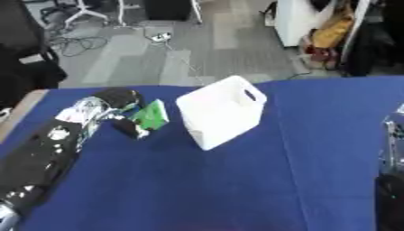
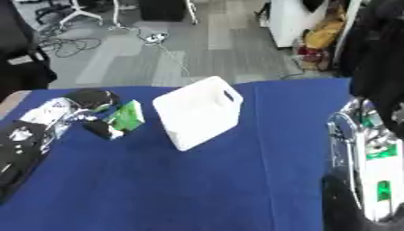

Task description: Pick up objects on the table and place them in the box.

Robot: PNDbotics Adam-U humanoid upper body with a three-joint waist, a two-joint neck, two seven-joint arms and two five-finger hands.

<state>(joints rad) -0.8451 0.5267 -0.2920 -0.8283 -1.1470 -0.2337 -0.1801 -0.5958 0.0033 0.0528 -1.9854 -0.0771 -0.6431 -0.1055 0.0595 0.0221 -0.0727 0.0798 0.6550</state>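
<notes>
Blue cloth covers the table [image 1: 236, 189], and a white box [image 1: 221, 110] with a handle slot in its end wall is set on it near the middle, upright so that its opening faces up. Just to the left of the box, a flat green object [image 1: 151, 114] is held off the cloth by the left hand [image 1: 126, 113], whose dark fingers and thumb are curled round it from above and below; the object is tilted and lies close beside the box's left wall but is not seen touching it. The left arm [image 1: 47, 153], black with silver parts, is stretched in from the lower left corner. On the right side only a silver and black forearm [image 2: 367, 158] is shown at the edge of the right eye view; whether the right hand's fingers are apart or together cannot be told. Grey floor [image 1: 158, 49] with cables is seen beyond the table's far edge.
</notes>
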